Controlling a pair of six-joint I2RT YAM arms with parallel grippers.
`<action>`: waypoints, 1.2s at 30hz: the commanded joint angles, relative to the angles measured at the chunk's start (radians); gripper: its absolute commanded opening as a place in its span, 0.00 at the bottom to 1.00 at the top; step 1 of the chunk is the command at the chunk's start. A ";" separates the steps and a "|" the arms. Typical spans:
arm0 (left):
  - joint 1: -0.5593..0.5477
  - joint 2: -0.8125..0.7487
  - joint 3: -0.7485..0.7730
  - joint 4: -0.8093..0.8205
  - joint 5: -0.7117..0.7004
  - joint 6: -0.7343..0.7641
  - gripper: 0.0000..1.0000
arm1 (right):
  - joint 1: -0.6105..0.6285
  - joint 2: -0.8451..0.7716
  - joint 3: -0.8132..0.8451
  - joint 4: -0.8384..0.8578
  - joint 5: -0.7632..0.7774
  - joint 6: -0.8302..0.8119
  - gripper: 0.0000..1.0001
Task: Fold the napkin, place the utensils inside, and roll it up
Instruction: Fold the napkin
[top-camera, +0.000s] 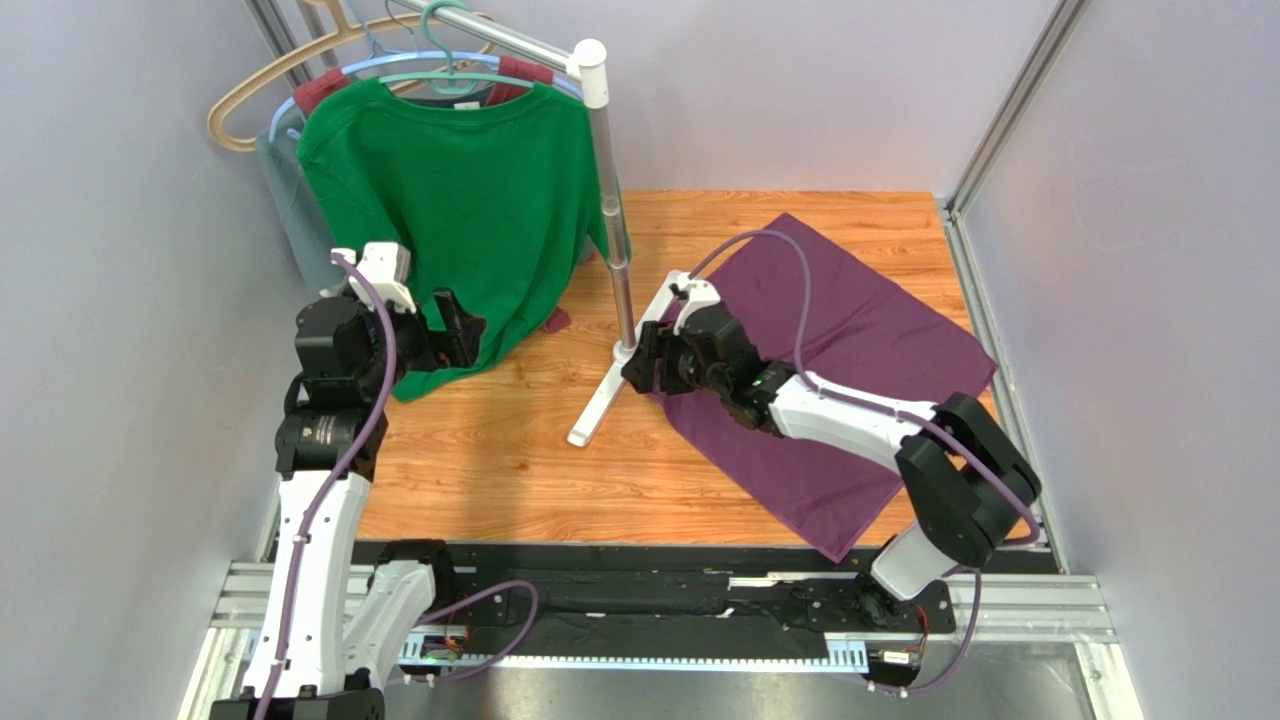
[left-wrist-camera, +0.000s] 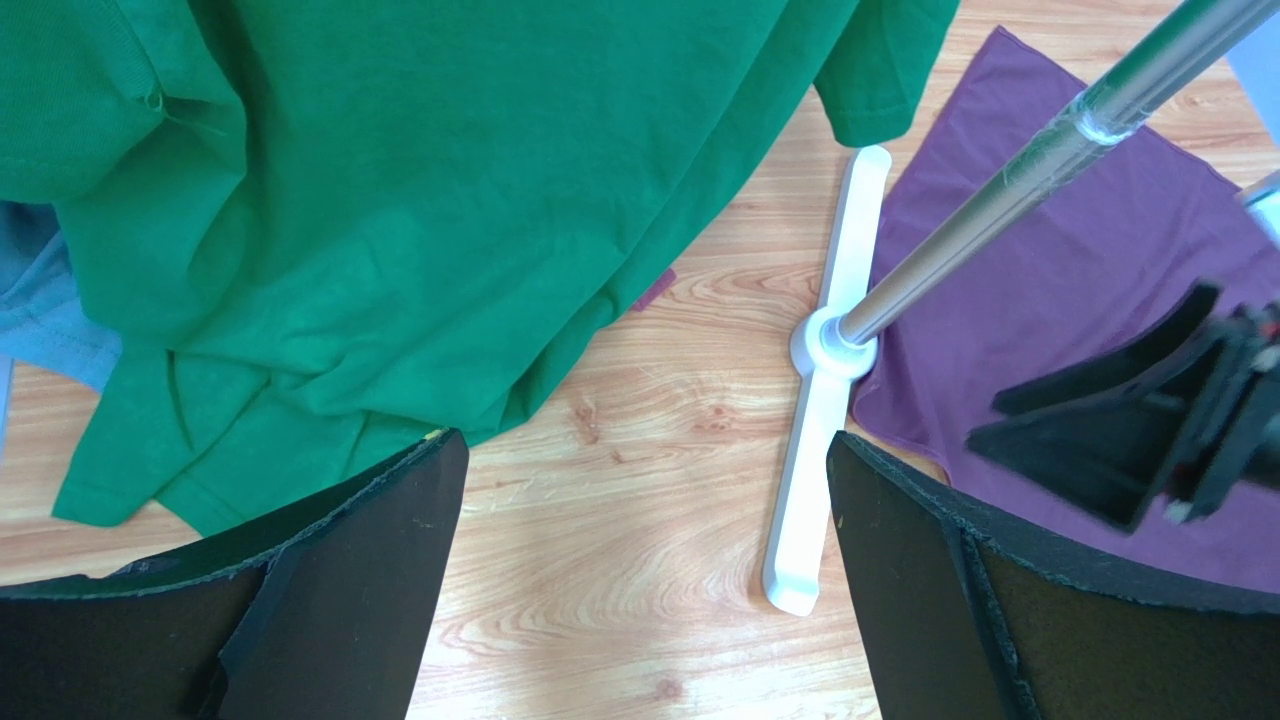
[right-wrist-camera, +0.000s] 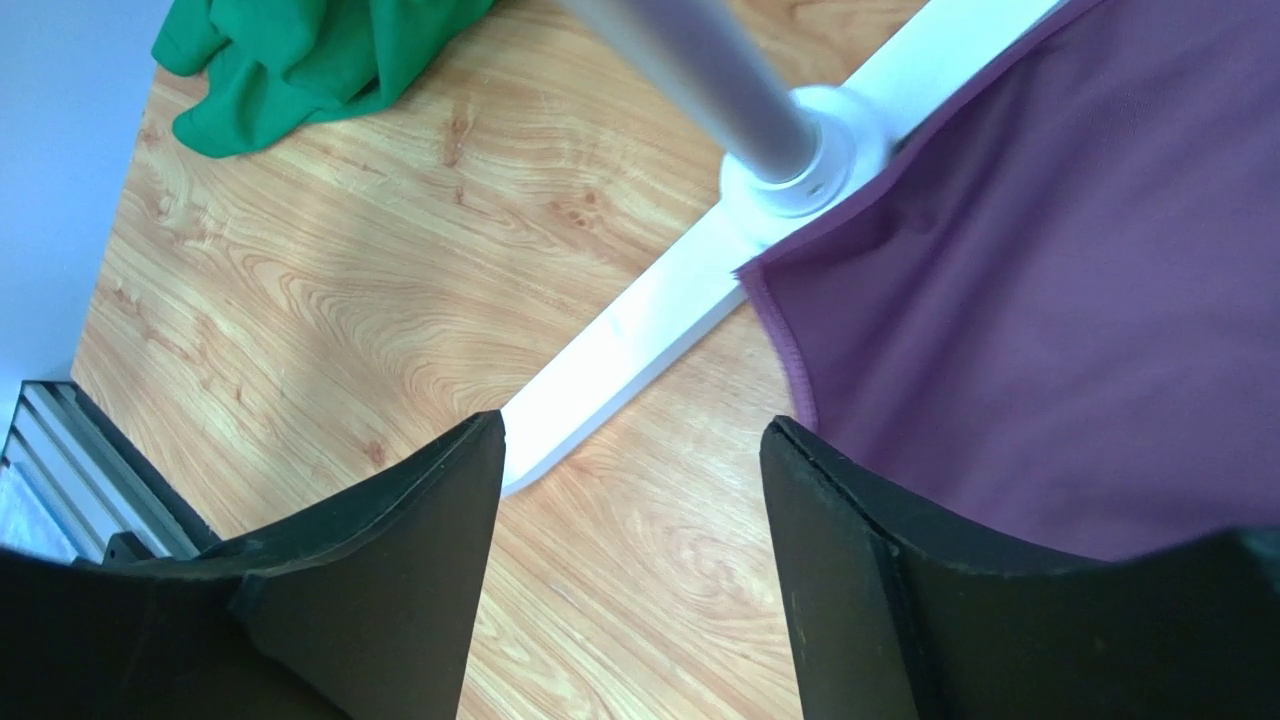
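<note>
The napkin (top-camera: 887, 323) lies spread flat on the right half of the surface (top-camera: 496, 465), turned like a diamond, with one corner toward the back wall and one toward the arms' bases. It looks thin, light and limp. It should drape and crease at a touch, slide easily on the smooth wood, and hold no shape of its own. A pinch at a corner or along a hem looks the best hold, since flat cloth in the middle gives the jaws nothing to bite.

The right jaws stand apart and clamp nothing. They hover over the bare wood just beside the napkin's left edge (right-wrist-camera: 781, 360), which runs under the right-hand finger.

That edge lies against the rack's white foot (right-wrist-camera: 631, 353) and seems to lap onto it near the pole (right-wrist-camera: 706, 83), so lifting it there risks snagging the rack. The napkin's right corner sits close to the side wall, leaving little room on that side. The open wood between foot and shirt (top-camera: 451, 180) gives the most free space.

The left jaws are spread wide and empty, near the shirt's hem and well apart from the napkin.

No spoon shows in any view.
</note>
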 joint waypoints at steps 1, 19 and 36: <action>0.005 -0.022 0.009 0.030 0.004 0.008 0.99 | 0.035 0.065 0.003 0.147 0.160 0.099 0.66; -0.002 -0.059 0.005 0.030 -0.003 0.009 0.99 | 0.057 0.249 0.118 0.175 0.273 0.207 0.52; -0.013 -0.058 0.005 0.028 -0.014 0.014 0.99 | 0.051 0.346 0.201 0.106 0.292 0.224 0.38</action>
